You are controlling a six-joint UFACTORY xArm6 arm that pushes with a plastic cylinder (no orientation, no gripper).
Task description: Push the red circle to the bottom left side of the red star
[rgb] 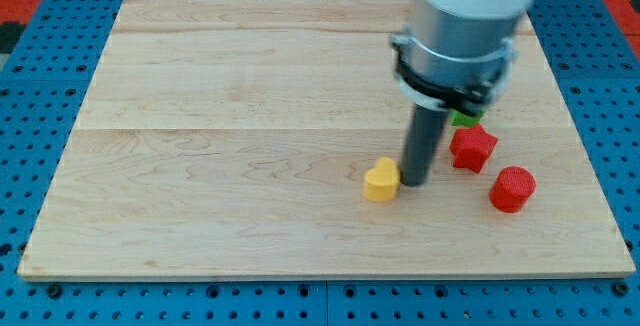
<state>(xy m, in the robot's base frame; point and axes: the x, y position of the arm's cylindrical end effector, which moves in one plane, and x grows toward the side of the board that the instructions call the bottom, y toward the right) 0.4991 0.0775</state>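
Sitting toward the table's right edge: my tip touching yellow heart, red star, red circle; green block mostly hidden.

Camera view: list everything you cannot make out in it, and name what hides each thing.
- Small green block: only a sliver shows above the red star-shaped block; my arm's grey housing covers the rest, so its shape is unknown.
- My tip: whether it touches the yellow heart-shaped block just right of the view's middle is unclear.
- Wooden board: part of its top edge is hidden by the arm.
- Red round block: fully visible.
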